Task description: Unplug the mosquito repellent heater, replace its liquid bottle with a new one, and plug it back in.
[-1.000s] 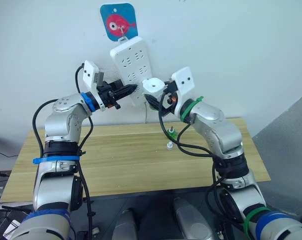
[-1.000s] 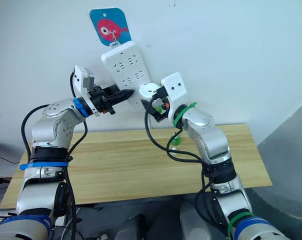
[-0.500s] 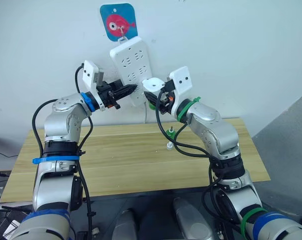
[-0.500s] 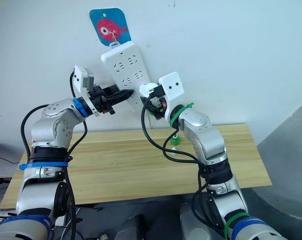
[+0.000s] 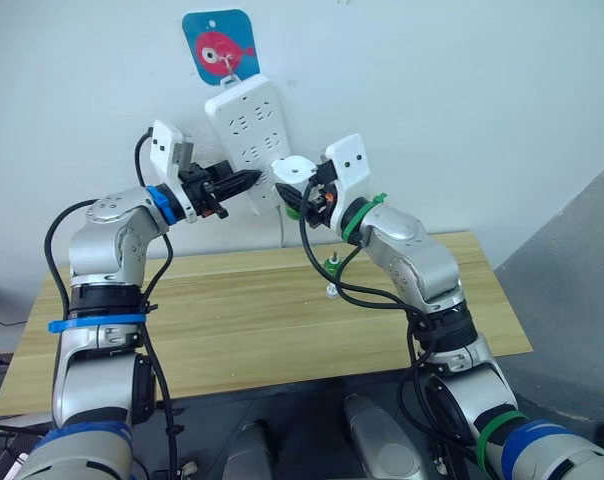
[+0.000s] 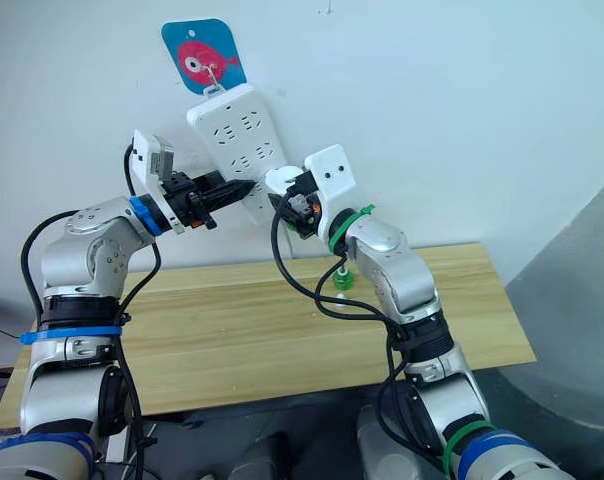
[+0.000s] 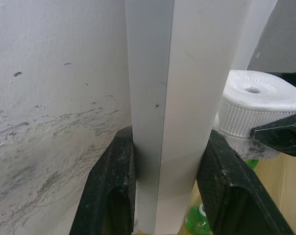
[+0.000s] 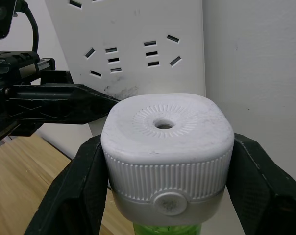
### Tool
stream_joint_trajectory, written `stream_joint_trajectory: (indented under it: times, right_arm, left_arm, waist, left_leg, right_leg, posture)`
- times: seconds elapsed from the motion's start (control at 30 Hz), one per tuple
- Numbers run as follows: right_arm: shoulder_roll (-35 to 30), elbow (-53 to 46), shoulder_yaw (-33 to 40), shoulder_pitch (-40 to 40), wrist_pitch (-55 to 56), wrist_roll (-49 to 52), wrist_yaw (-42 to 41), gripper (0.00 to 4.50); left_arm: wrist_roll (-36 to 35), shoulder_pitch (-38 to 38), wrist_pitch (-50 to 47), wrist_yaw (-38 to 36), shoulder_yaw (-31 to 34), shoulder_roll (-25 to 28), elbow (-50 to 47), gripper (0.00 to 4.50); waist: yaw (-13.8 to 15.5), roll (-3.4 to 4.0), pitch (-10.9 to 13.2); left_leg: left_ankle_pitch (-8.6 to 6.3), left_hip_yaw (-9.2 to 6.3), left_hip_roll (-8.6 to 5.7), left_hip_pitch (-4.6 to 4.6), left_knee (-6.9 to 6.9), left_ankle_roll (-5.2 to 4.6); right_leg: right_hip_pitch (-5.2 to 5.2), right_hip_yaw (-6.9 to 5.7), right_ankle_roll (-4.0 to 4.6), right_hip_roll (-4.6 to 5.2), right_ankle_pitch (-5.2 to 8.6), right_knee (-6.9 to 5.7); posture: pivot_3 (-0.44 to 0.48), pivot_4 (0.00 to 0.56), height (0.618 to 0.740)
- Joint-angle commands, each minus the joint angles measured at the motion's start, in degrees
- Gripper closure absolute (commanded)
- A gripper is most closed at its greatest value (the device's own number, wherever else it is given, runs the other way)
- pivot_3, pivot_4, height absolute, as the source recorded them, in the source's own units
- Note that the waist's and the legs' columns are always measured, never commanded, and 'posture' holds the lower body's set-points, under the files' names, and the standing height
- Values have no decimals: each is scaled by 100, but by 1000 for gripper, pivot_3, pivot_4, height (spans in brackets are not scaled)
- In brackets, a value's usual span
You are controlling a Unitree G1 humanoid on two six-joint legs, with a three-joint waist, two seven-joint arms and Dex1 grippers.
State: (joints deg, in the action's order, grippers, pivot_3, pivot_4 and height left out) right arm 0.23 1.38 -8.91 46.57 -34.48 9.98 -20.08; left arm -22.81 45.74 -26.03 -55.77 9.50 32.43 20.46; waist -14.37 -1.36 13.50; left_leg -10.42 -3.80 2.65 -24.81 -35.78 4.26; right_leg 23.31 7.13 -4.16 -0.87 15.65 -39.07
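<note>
Right wrist view: right gripper (image 8: 165, 196) clamps the mosquito repellent heater (image 8: 167, 147) at the power strip (image 5: 250, 140); at 9 o'clock, left gripper (image 7: 165, 191) pinches the strip's edge.

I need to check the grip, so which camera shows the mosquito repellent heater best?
The right wrist view: the mosquito repellent heater sits close, between the right gripper's fingers. Both eye views show it far off; the left wrist view shows its top.
</note>
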Motion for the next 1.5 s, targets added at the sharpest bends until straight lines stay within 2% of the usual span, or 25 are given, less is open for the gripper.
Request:
stream_joint_trajectory:
  times: [0.03, 0.07, 0.17, 0.4, 0.47, 0.5, 0.67, 0.77, 0.9, 1.03, 1.13, 1.2, 1.33, 1.4, 1.5]
  right_arm:
    - [5, -166, 85, 209, -1, 65, -5, 1574]
    - [-48, -228, 125, 185, -34, 88, -22, 846]
    - [-380, -555, 52, 10, -247, 106, -264, 61]
    - [-1038, -1664, -28, -585, -767, 451, -854, 61]
    - [-1157, -1889, -52, -691, -880, 569, -967, 0]
    - [-1204, -1980, -68, -731, -923, 611, -1013, 0]
    - [-1369, -2272, -136, -836, -1017, 810, -1193, 0]
    - [-1468, -2383, -200, -885, -1014, 879, -1297, 0]
    - [-1641, -2557, -347, -954, -891, 896, -1513, 0]
    - [-1747, -2682, -435, -1000, -790, 901, -1589, 0]
    - [-1697, -2664, -502, -1017, -630, 825, -1524, 563]
    - [-1684, -2615, -562, -1032, -524, 760, -1488, 1276]
    - [-1562, -2383, -685, -1001, -284, 542, -1345, 2779]
    - [-1501, -2265, -705, -965, -225, 479, -1287, 3604]
    - [-1389, -2069, -739, -896, -168, 366, -1192, 4474]
  left_arm:
    - [91, -44, 188, -167, -271, -97, 30, 3167]
    - [160, -15, 298, -117, -261, -86, 123, 3167]
    - [303, 97, 644, 87, -181, -73, 441, 3167]
    - [418, 297, 1013, 420, -82, 69, 918, 3167]
    - [417, 342, 1043, 497, -33, 126, 1009, 2459]
    - [424, 351, 1078, 508, -19, 161, 1038, 2270]
    - [630, 226, 1435, 717, 50, 398, 1067, 721]
    - [616, 33, 1429, 761, 137, 544, 900, 43]
    - [607, -483, 1384, 697, 181, 867, 422, 43]
    - [300, -1297, 1030, 516, 456, 1159, -485, 43]
    - [-241, -2542, 345, 634, 912, 1139, -2112, 0]
    - [-534, -3153, 10, 826, 1108, 1027, -2961, 0]
    - [-1015, -4823, -206, 1367, 1270, 375, -5128, 0]
    - [-923, -5489, 27, 1597, 1130, 33, -5955, 0]
    - [-639, -6074, 309, 1962, 909, -371, -6586, 0]
  waist:
    - [7, 0, 0]
    - [9, 0, 0]
    - [48, 0, 0]
    - [145, 0, 0]
    - [131, 0, 0]
    - [117, 0, 0]
    - [142, 0, 1]
    - [152, 0, 1]
    - [77, 2, 2]
    - [184, 1, 2]
    - [224, -2, 2]
    - [308, -3, 2]
    - [469, -5, 3]
    - [510, -8, 3]
    - [613, -11, 3]
  left_leg:
    - [0, -1, 0, 0, 0, 0]
    - [0, -1, 0, -1, 0, 0]
    - [0, -2, -2, -3, 2, 0]
    - [-1, -1, -3, -3, 5, -1]
    - [3, 3, -2, 1, -3, -6]
    - [8, 5, -2, 2, -3, -13]
    - [12, 8, -1, -3, 10, -20]
    - [12, 7, 2, -3, 15, -20]
    - [12, 18, 10, 4, 15, -21]
    - [12, 17, 7, -3, 32, -20]
    - [11, 23, 3, -7, 66, -18]
    - [8, 27, 4, -7, 80, -14]
    - [7, 17, 5, -11, 91, -13]
    - [5, 23, 3, -10, 90, -10]
    - [6, 31, 3, -3, 86, -10]
  right_leg:
    - [0, 0, 1, 0, -1, 0]
    - [0, 0, 1, 0, -1, 0]
    - [0, -3, 2, 2, -1, 3]
    - [0, -2, -3, 2, 2, 6]
    - [0, 5, -1, 0, 1, 2]
    - [0, 7, 2, -1, -1, 2]
    - [10, 7, 2, -3, -2, 4]
    - [13, 6, 3, -3, -2, 2]
    - [19, 13, 7, -6, -4, -2]
    - [23, 10, 5, -2, -3, 9]
    - [32, 12, 5, 9, -2, 21]
    - [40, 12, 21, 17, -4, 15]
    - [52, -1, 45, 16, 8, 9]
    - [50, 3, 46, 17, 9, 12]
    - [46, 10, 44, 18, 13, 14]
  posture:
    - [-213, 186, 740]
    - [-213, 186, 740]
    - [-213, 186, 740]
    - [-201, 198, 740]
    - [-199, 199, 740]
    - [-199, 199, 740]
    - [-183, 200, 740]
    - [-176, 203, 740]
    - [-172, 207, 740]
    - [-163, 211, 740]
    - [-140, 212, 740]
    - [-126, 211, 740]
    - [-104, 211, 740]
    - [-99, 210, 740]
    - [-88, 208, 740]
